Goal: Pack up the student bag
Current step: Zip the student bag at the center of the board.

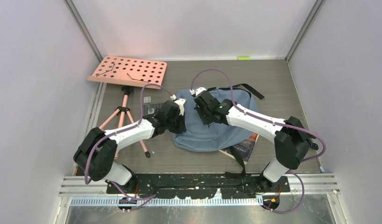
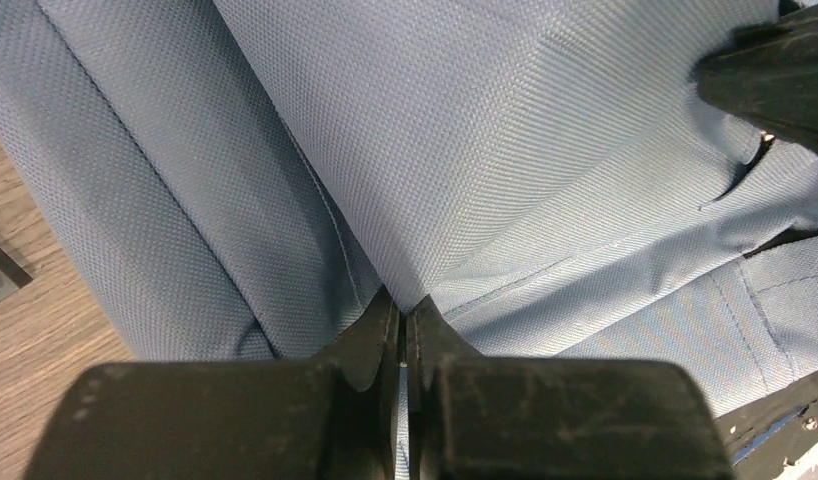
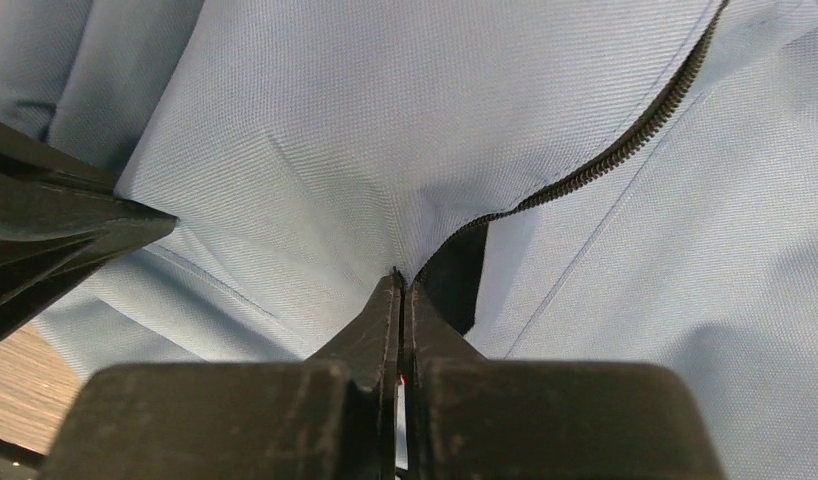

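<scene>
The student bag [image 1: 212, 128], soft blue-grey fabric with black straps, lies flat in the middle of the table. My left gripper [image 1: 179, 126] is at its left edge, and in the left wrist view it [image 2: 403, 308] is shut on a pinched fold of the bag's fabric [image 2: 505, 150]. My right gripper [image 1: 204, 117] sits on the bag's upper left part. In the right wrist view it [image 3: 402, 282] is shut on the fabric right at the edge of a dark gap beside the black zipper [image 3: 625, 140]. The two grippers are close together.
A pink perforated board [image 1: 128, 70] on a pink tripod [image 1: 121, 112] stands at the back left. A dark book [image 1: 245, 144] pokes out from under the bag's right near corner. Black straps [image 1: 247, 88] trail behind the bag. Grey walls close in three sides.
</scene>
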Controlling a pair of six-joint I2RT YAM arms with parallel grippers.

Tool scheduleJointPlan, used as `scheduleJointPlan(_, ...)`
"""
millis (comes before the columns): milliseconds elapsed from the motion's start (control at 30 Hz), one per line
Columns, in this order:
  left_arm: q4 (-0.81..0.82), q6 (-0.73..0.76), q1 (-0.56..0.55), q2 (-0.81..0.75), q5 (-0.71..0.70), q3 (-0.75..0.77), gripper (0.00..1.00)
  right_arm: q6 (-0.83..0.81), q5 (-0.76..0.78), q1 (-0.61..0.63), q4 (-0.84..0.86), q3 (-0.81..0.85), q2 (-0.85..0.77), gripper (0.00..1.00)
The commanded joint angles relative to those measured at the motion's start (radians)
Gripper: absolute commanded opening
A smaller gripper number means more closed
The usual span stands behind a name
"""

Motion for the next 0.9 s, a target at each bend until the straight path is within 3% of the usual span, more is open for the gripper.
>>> scheduleJointPlan(0, 0.011, 0.011, -0.001, 0.006, -0.035, -0.015, 0.0, 0.05, 0.071, -0.002, 0.065, 0.001, -0.115, 0.01)
scheduleJointPlan(233, 0.0, 0.012, -0.001, -0.023, -0.087, -0.039, 0.0, 0.021, 0.205, -0.017, 0.089, 0.05, -0.166, 0.01)
scheduleJointPlan(433, -0.023, -0.002, -0.001, -0.054, -0.15, -0.086, 0.0, 0.041, 0.177, -0.07, 0.057, 0.138, -0.095, 0.01)
scheduleJointPlan(633, -0.047, 0.02, -0.001, -0.084, -0.179, -0.097, 0.0, 0.073, -0.128, -0.108, 0.023, 0.191, -0.135, 0.01)
scheduleJointPlan(867, -0.081, 0.038, 0.0, -0.09, -0.191, -0.046, 0.0, 0.116, -0.224, -0.108, -0.031, 0.121, -0.21, 0.0)
